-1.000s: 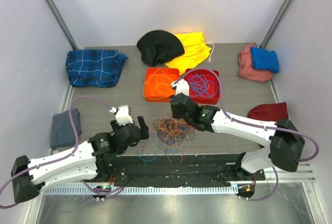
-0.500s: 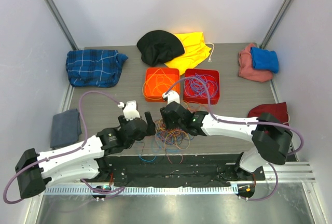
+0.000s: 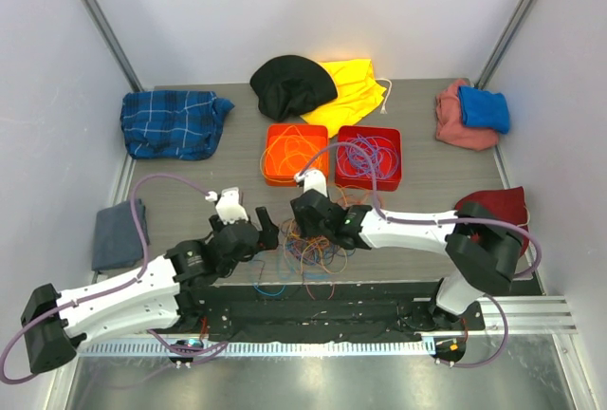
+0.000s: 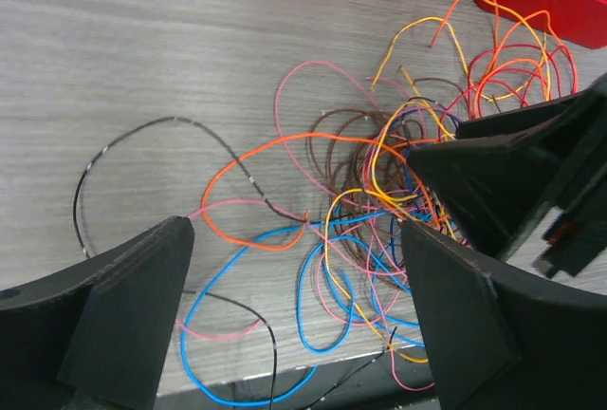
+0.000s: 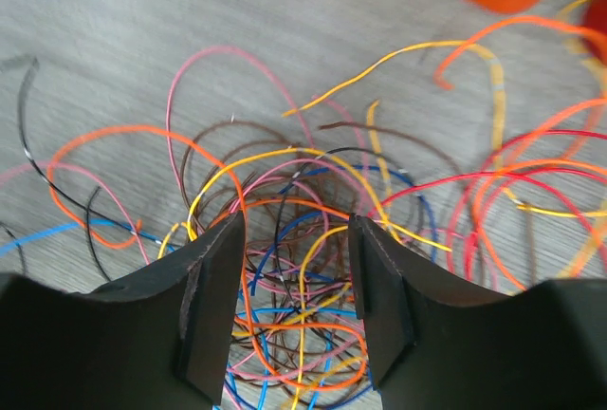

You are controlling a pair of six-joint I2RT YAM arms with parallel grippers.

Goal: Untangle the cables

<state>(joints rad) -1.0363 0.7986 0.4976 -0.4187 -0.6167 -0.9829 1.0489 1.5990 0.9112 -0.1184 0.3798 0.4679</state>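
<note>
Your left tool (image 4: 299,334) gapes wide and empty at 9 o'clock of the tangle (image 3: 313,244), which lies by the worktop's (image 3: 427,158) 6 o'clock edge. Your right tool (image 5: 289,306) hovers over it, jaws parted, gripping nothing. At 12 o'clock, the orange bin (image 3: 285,182) and red bin (image 3: 396,158) hold some wires, but most look unsorted.

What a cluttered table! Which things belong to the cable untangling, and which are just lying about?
Belonging: tangled heap of coloured wires; orange plastic bin; red plastic bin; left gripper; right gripper.
Lying about: blue plaid cloth; black cloth; yellow cloth; pink cloth; blue towel; grey folded cloth; dark red cloth.
</note>
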